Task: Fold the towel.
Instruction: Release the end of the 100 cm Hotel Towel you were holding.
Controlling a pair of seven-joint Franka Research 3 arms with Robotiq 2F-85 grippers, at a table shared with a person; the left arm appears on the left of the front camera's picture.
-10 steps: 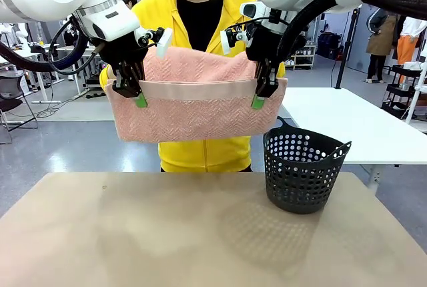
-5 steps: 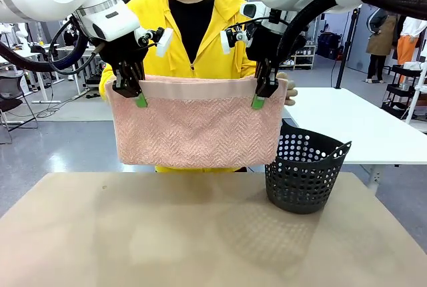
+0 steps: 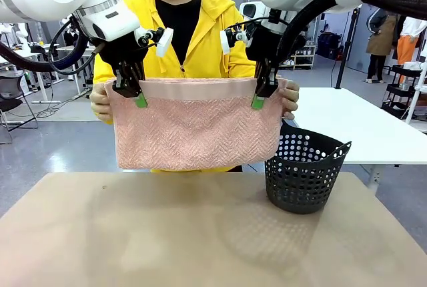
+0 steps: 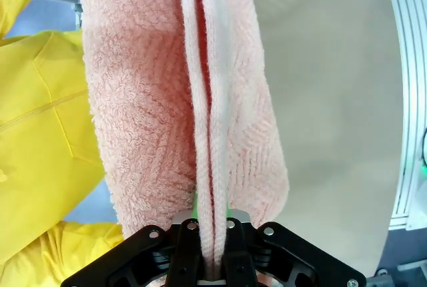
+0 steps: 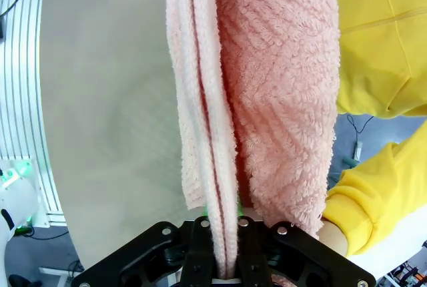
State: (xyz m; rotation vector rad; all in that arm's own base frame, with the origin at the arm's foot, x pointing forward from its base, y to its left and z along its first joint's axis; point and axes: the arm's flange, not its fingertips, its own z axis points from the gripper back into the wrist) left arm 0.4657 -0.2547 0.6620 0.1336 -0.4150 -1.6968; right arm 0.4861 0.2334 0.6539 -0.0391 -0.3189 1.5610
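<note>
Hanging doubled above the worktop [image 3: 167, 233], the towel [image 3: 197, 130] is clamped along its top band by the left end effector [image 3: 139, 100] and right end effector [image 3: 258, 101], both closed on it. A person's hand [image 3: 100, 102] holds its left edge and the other hand [image 3: 290, 97] its right edge.

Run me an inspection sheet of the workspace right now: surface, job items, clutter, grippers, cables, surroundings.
Surface: tan tabletop, carrying the basket at its right side.
Job's things: towel hangs doubled above the table, smooth band on top.
Clutter: black perforated basket, upright.
Grippers: left gripper and right gripper each shut on the towel's top edge, near its corners.
Cables: black hoses loop along both arms, off the towel.
Surroundings: person in a yellow jacket behind the towel, a hand at each upper corner; white table beyond.
</note>
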